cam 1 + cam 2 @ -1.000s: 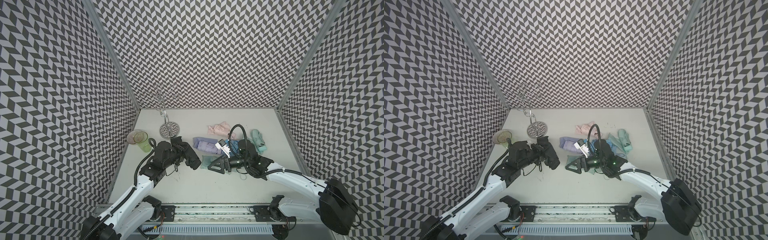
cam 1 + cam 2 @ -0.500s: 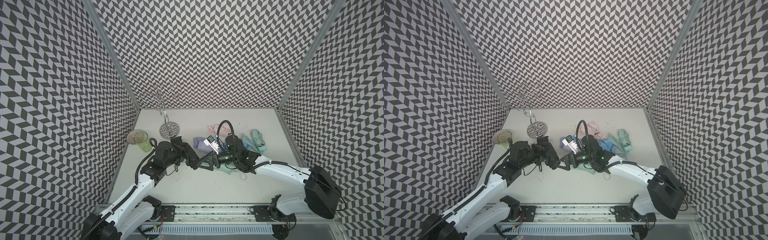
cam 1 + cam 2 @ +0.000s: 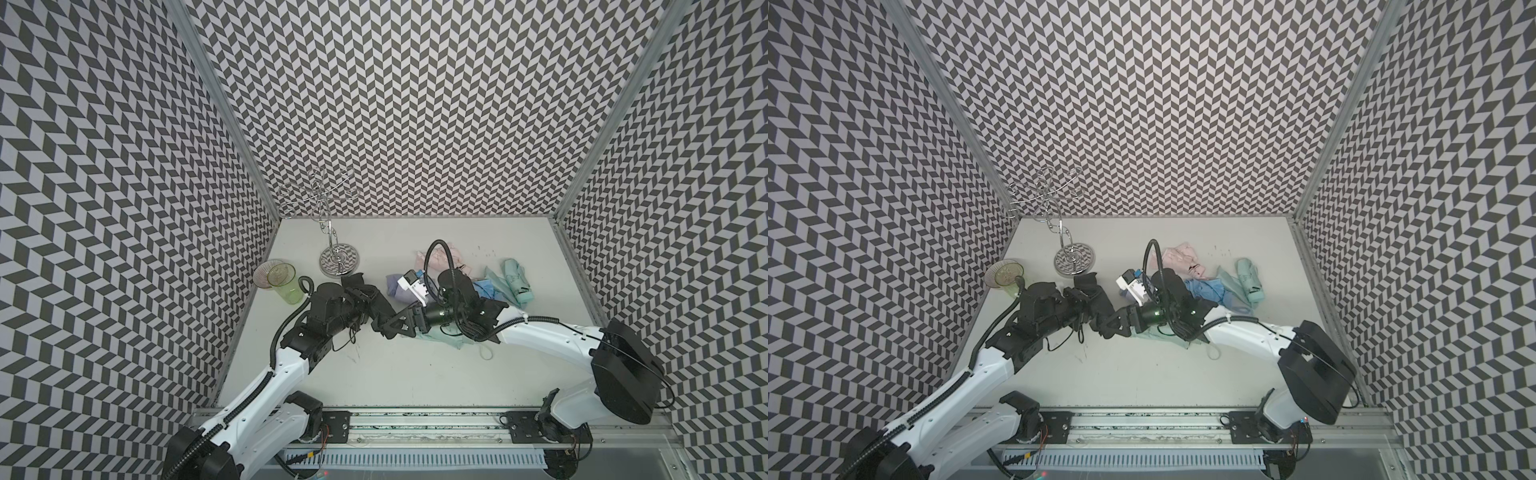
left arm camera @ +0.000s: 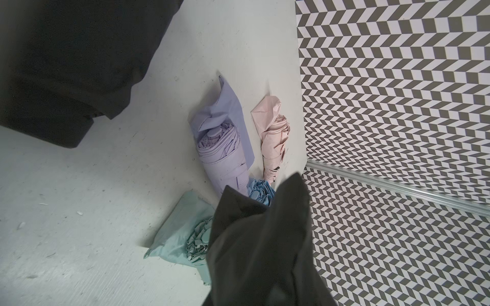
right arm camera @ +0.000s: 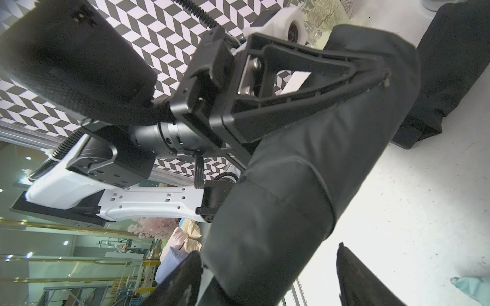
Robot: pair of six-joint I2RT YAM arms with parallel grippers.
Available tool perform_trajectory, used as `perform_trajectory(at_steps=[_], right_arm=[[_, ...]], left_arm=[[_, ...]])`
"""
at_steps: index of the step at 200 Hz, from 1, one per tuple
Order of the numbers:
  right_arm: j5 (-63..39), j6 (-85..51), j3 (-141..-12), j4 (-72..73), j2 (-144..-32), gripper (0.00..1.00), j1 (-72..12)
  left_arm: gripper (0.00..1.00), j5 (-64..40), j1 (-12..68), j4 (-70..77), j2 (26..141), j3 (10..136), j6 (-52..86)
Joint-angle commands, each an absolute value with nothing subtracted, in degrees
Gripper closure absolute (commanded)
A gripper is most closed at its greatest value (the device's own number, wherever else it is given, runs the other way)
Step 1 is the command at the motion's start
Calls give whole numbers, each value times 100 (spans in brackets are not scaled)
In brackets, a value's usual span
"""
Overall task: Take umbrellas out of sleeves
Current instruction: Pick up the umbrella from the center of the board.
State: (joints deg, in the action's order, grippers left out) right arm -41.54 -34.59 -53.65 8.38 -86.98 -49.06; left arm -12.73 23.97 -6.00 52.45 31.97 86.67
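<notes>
Left arm [image 3: 286,365] is reaching forward, left gripper [image 3: 365,297] clamping black sleeved umbrella [image 5: 305,159]. Right gripper [image 3: 384,326] is straddling its end, jaws apart

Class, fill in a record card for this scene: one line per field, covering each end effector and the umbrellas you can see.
Left end effector: shut on the black sleeved umbrella
Right end effector: open, fingers either side of that umbrella's free end
Pleats showing: lilac umbrella, pink umbrella, mint green umbrella
Also on table: two cups, metal stand
</notes>
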Motion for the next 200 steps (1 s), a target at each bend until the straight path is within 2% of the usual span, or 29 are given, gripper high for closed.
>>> perform_trajectory(at_steps=[1,32,71,93,117,130,145,163,179,193,200], right_arm=[[-3990,-3621,-5567,1131,-8860,27,-4936],[-4084,-3766,-5631,1292,-9055,33,-4944],[-4137,-3798,-5704,1320,-9181,57,-4948],[-4174,-3788,-5713,1379,-9180,65,-4943],[-4260,-3797,-5696,1490,-9143,74,-4940],[-4353,-3806,-5679,1593,-9133,79,-4933],[-4432,-3806,-5659,1687,-9084,81,-4899],[-4506,-3843,-5611,1783,-9013,84,-4814],[-4602,-3979,-5469,2002,-8928,86,-4678],[-4711,-4132,-5334,2224,-8865,86,-4531],[-4760,-4209,-5267,2326,-8834,86,-4447]], left_arm=[[88,-1202,2388,-242,5195,3455,8839],[88,-1178,2408,-201,5224,3466,8903],[88,-1101,2417,-148,5169,3385,8964],[87,-1113,2412,-73,5167,3303,9017],[75,-1105,2410,-36,5194,3288,8999],[62,-1114,2401,-18,5212,3288,8989],[51,-1115,2399,-2,5242,3279,8982],[45,-1175,2381,45,5284,3249,8991],[34,-1234,2373,110,5342,3233,8991],[19,-1340,2369,204,5421,3219,8974],[8,-1411,2355,221,5473,3227,8946]])
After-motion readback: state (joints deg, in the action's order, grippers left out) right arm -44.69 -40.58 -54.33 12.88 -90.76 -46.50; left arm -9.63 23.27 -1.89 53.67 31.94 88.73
